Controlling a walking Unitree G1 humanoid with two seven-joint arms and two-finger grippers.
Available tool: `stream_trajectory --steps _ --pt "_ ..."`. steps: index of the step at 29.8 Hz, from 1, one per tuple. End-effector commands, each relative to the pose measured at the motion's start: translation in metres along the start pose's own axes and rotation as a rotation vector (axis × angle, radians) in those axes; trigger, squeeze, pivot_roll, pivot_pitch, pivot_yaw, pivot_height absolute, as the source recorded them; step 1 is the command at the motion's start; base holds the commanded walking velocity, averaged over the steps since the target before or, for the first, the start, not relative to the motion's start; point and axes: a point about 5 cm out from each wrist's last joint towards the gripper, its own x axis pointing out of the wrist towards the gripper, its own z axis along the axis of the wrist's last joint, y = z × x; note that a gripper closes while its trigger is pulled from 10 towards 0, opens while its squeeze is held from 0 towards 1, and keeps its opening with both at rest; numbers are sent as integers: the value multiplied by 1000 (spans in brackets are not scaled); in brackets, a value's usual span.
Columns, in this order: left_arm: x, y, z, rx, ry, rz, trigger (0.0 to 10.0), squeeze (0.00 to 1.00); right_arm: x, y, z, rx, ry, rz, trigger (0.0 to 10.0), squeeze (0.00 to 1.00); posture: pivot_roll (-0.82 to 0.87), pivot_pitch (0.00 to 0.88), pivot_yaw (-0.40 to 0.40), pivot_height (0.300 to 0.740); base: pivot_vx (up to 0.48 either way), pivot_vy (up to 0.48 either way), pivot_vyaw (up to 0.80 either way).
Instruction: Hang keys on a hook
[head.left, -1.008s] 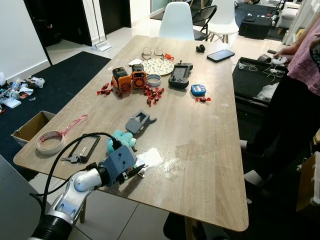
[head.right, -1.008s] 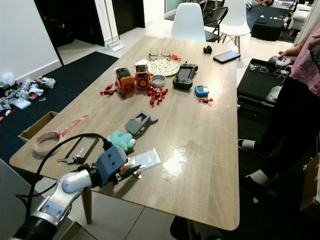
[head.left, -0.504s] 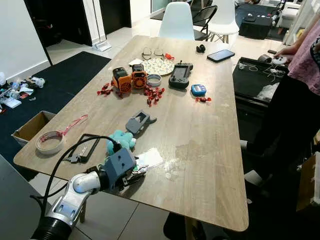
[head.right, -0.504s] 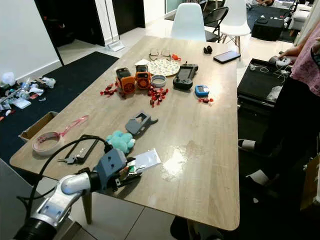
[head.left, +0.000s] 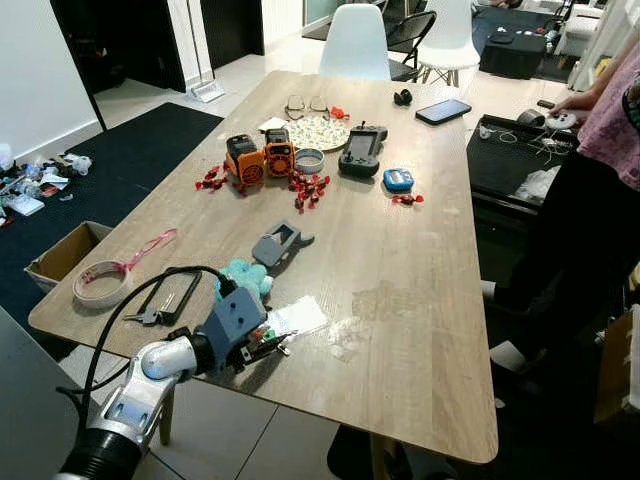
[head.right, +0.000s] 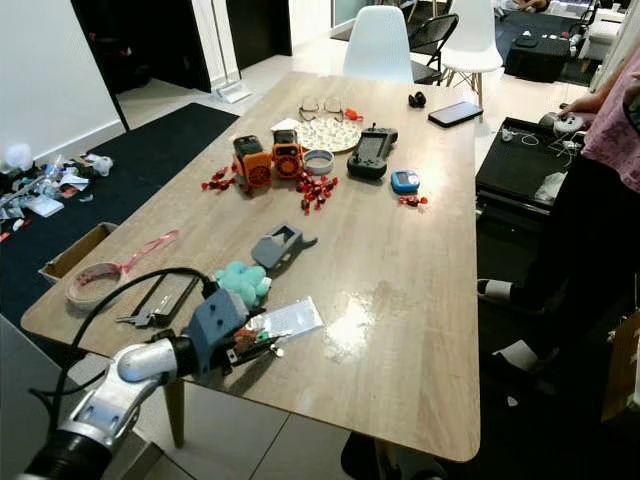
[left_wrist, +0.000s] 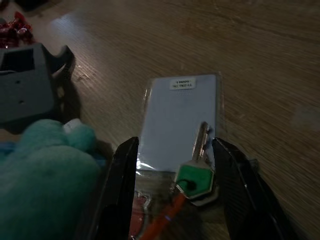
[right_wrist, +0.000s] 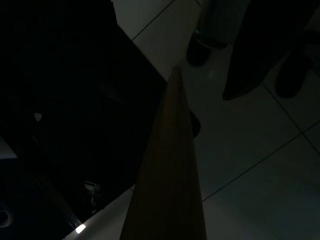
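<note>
Wood-grain desk (head.left: 400, 230) in a lived-in room, dark rug on the left, white chairs at the far end, and a person standing off on the right side, so you've got plenty of clutter to work around. Your left gripper (left_wrist: 172, 175) is down at the near edge of the desk with its two black fingers (left_wrist: 120, 170) spread apart, one on each side of the key (left_wrist: 196, 172), the one with the green head and an orange tag or cord trailing off it. That key is lying on top of a white card in a clear sleeve (left_wrist: 177, 117), which I'd guess is why you've come in low and flat: the fingers need to straddle the key head without dragging the sleeve along. Nothing is pinched yet as far as I can see, the fingers are just bracketing it. Right beside the gripper sits a teal plush toy (head.left: 243, 277), with a grey plastic part (head.left: 277, 241) just past it, so you don't have much room on that side. Another set of keys (head.left: 150, 315) lies further left near the tape roll (head.left: 100, 283). I can't spot a hook anywhere. Your right arm is hanging idle, and I can't tell how its gripper stands.
</note>
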Motion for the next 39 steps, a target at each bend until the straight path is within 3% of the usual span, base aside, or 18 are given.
stream_trajectory --steps 1,17,27,28,31,32,33,35,36,39 --pt "-5 4 -4 8 21 2 10000 0 -2 2 -5 8 17 1 10000 0 34 78 21 740 0 0 0" --pt "-24 18 -8 30 70 -82 10000 0 -2 1 -5 8 17 1 10000 0 34 78 21 740 0 0 0" --pt "-28 20 -11 29 90 -94 10000 0 -2 2 -6 8 16 2 10000 0 35 76 20 740 0 0 0" --pt "-28 20 -11 27 91 -99 9137 0 -2 2 -6 7 16 2 10000 0 35 75 19 740 0 0 0" --pt "-28 20 -11 27 91 -99 9137 0 -2 2 -6 7 16 2 10000 0 35 75 19 740 0 0 0" --pt "-28 19 -12 26 93 -102 7373 0 -2 2 -5 7 16 2 10000 0 35 75 19 740 0 0 0" --pt "-29 19 -12 25 95 -106 2118 0 -2 1 -6 6 17 1 10000 0 35 72 19 740 0 0 0" --pt "-29 19 -12 25 96 -109 1804 0 -2 1 -6 6 18 1 10000 0 35 72 19 740 0 0 0" --pt "-30 19 -13 25 98 -110 39 0 -2 1 -6 5 19 2 10000 0 35 71 19 740 0 0 0" --pt "-30 19 -13 24 100 -111 0 0 -2 1 -6 5 19 2 10000 0 36 71 19 740 0 0 0"
